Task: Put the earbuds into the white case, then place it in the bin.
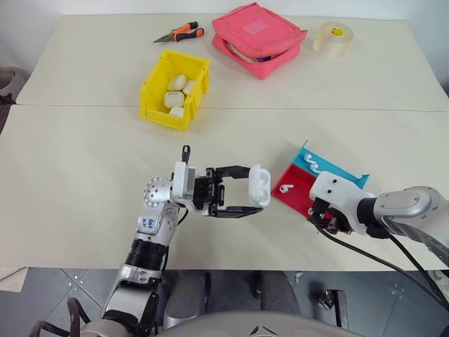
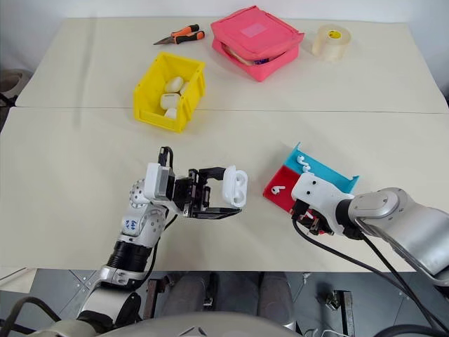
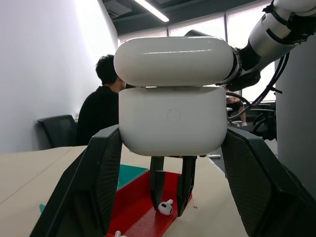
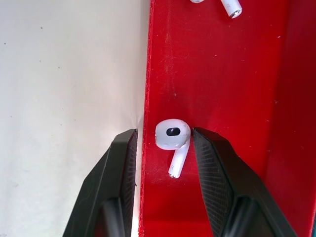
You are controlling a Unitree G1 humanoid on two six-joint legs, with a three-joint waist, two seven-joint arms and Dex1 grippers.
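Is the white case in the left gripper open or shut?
Open: the white case in the left gripper has its lid flipped up, a gap at the hinge.

Office-type workspace, prob. robotics lab/test area. Evidence: two plain cream tables [image 1: 84,77] pushed together, w/ staged props – yellow parts bin [image 1: 151,95], pink zip pouch [image 1: 259,35], tape roll [image 1: 332,39], orange-handled cutter [image 1: 181,32], red-and-blue tray [image 1: 298,189]. Left wrist view: long ceiling strip lights [image 3: 152,9], big windows [image 3: 197,27], white wall [image 3: 44,74], black office chair [image 3: 59,131], person [image 3: 101,113] seated in bkgd, back turned. Grey tiled floor [image 1: 63,288] under table edge.
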